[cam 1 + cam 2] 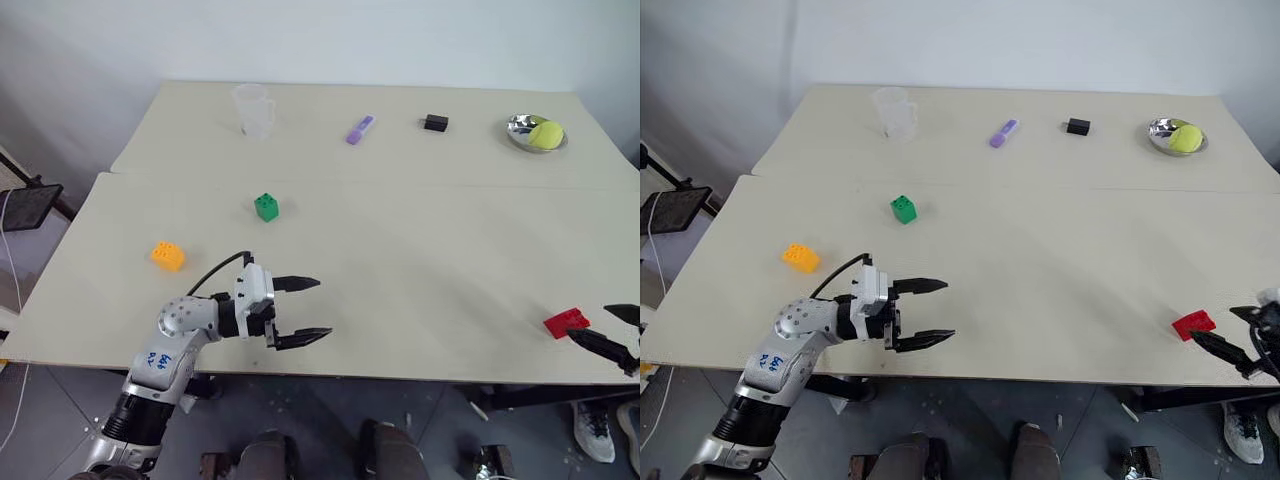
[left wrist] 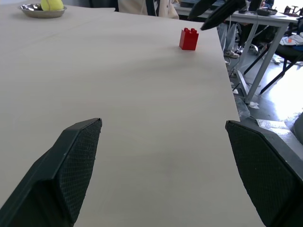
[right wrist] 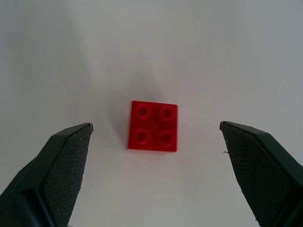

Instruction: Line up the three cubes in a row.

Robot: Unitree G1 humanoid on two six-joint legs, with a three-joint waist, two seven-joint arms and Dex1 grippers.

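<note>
Wide bare table (image 1: 420,270) is seen ahead of the left gripper (image 1: 300,310), whose fingers are spread apart; nothing is set between it and the red cube (image 1: 566,322). The green cube (image 1: 266,206) and orange-yellow cube (image 1: 167,255) are placed behind and beside it, apart. The red cube is framed between the spread fingers of the right gripper (image 3: 156,137), untouched, with bare surface around.

The cubes were red (image 3: 153,126), green (image 1: 266,207) and orange-yellow (image 1: 167,255); the worktop (image 1: 400,240) was plain beige.
</note>
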